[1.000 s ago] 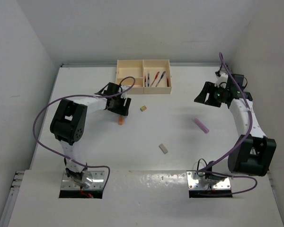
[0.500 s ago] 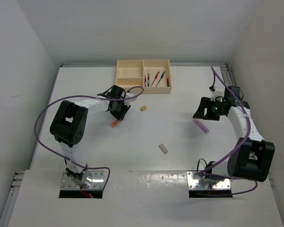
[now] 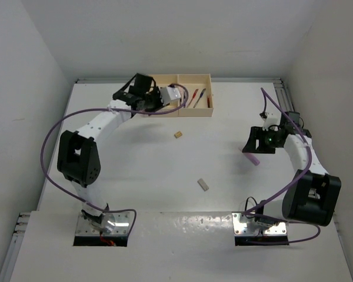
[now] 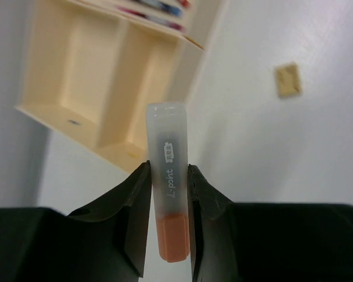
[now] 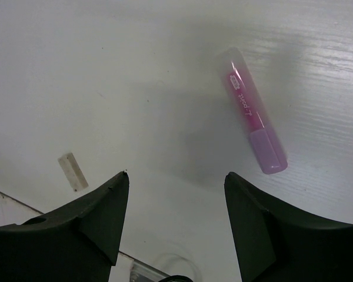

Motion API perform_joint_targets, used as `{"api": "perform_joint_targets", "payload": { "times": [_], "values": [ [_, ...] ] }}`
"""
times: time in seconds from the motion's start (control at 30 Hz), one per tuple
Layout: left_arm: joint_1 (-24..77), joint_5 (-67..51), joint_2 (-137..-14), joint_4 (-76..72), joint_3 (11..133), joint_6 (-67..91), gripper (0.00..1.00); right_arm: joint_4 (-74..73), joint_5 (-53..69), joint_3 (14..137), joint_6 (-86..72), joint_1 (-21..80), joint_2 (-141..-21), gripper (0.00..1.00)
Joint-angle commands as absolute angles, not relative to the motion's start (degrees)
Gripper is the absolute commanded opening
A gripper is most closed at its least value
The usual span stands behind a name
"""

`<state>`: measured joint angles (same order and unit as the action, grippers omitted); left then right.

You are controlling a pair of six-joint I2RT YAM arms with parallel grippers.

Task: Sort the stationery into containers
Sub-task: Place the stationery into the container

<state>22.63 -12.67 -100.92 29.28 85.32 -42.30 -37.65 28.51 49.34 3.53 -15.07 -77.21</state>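
Near tray [image 4: 100, 64], left claw [image 4: 169, 171] clamped on orange marker [image 4: 169, 138], label readable, right claw [image 5: 176, 176] apart above pink marker [image 5: 250, 111]

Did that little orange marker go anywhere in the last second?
Yes. The orange marker moved up the overhead view to the cream tray, where the left gripper holds it at the small compartments.

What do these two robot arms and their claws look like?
The left arm and right arm are white tubular links joined by chunky black joints, bolted to shiny metal plates. A purple cable loops loosely along each. The left claw and right claw each have two matte black, tapering fingers.
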Motion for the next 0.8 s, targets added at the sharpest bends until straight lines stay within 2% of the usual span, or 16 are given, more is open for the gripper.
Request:
{"api": "perform_joint_targets", "payload": {
  "times": [0.0,0.2,0.37,0.47,0.63,0.67,0.73,0.77],
  "values": [
    [20.9,-12.4,-102.8,17.0,91.5,-41.7,0.0,-35.8,28.8,48.8,4.0,-15.4,-77.3,0.65],
    [20.7,-11.7,-112.3,4.8,97.5,-51.1,0.0,-35.0,29.0,47.9,2.8,-15.4,-78.3,0.65],
    [20.0,-7.7,-125.5,1.2,108.9,-50.6,0.0,-34.4,28.9,47.2,2.7,-15.5,-79.0,0.65],
    [19.2,-8.3,-129.2,-6.3,109.8,-51.5,0.0,-34.5,28.7,47.0,2.9,-15.7,-79.5,0.65],
    [18.8,-6.9,-135.9,-7.6,115.2,-54.1,0.01,-34.9,28.7,46.2,3.4,-16.5,-79.5,0.64],
    [18.7,-6.3,-136.7,-7.9,116.0,-53.7,0.03,-35.1,28.7,46.1,3.5,-16.8,-79.4,0.64],
    [18.5,-5.5,-138.8,-8.3,118.1,-52.5,0.17,-35.2,28.7,45.9,3.7,-17.1,-79.4,0.64],
    [18.3,-5.4,-139.2,-8.5,118.6,-51.3,0.35,-35.2,28.5,45.9,3.8,-17.1,-79.4,0.64]
  ]
}}
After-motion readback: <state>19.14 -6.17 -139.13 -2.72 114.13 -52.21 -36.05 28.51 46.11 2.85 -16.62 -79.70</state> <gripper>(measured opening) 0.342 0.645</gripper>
